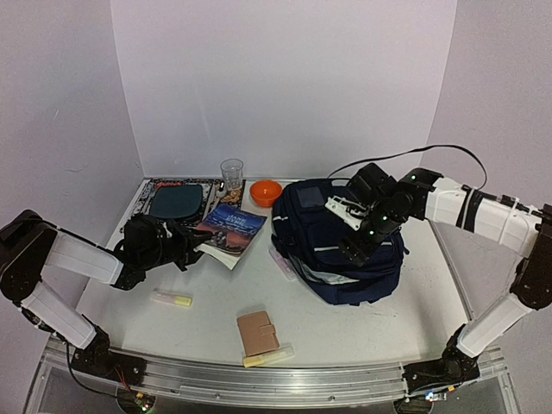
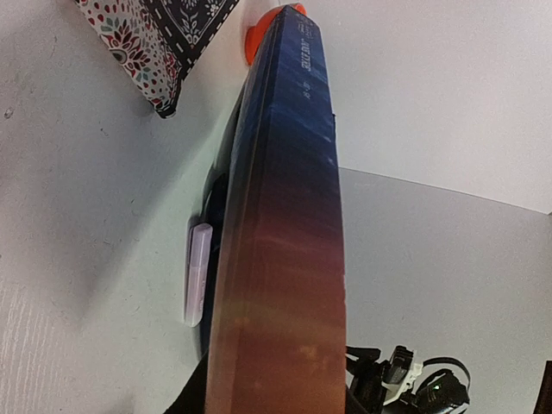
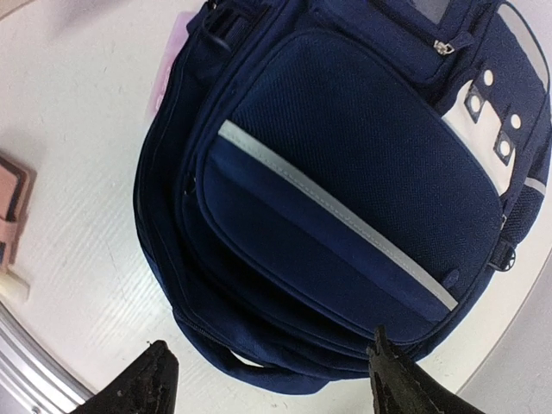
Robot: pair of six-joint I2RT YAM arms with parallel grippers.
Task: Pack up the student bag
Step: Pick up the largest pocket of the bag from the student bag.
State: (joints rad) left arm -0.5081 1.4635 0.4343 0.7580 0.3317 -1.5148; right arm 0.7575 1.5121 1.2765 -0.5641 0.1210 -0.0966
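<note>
The left hand pinches the near edge of a book, which is held tilted above the worktop. Behind the book stand a clear cup and an orange bowl; I cannot tell what either holds. Right of centre lies the student bag, front face up. Its long axis runs far to near, with the striped pocket toward the near edge, and its contents are hidden. Above it hovers the right hand, fingers spread, gripping nothing.
</note>
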